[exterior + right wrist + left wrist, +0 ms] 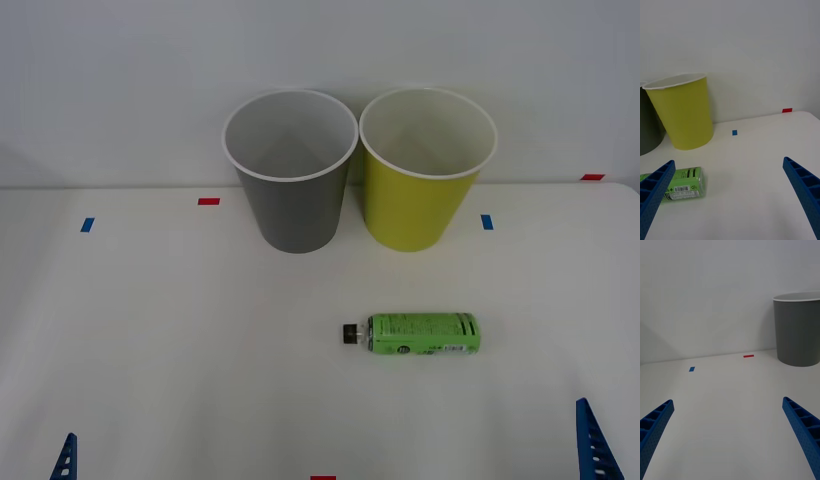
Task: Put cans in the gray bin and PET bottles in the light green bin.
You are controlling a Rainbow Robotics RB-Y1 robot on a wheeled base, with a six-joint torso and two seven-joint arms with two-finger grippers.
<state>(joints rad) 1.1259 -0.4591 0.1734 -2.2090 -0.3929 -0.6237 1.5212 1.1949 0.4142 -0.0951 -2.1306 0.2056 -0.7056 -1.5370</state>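
PET bottle (418,335) on side; green label print likely unreadable.

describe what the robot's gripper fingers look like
Both grippers have bright blue plastic fingers. On the right gripper and the left gripper each finger is a long wedge that tapers to a narrow tip, built as an open lattice of cross ribs with hollow cells between them. The finger tips also show as blue ribbed slivers at the near corners of the front view. No cables or markings are visible on them.
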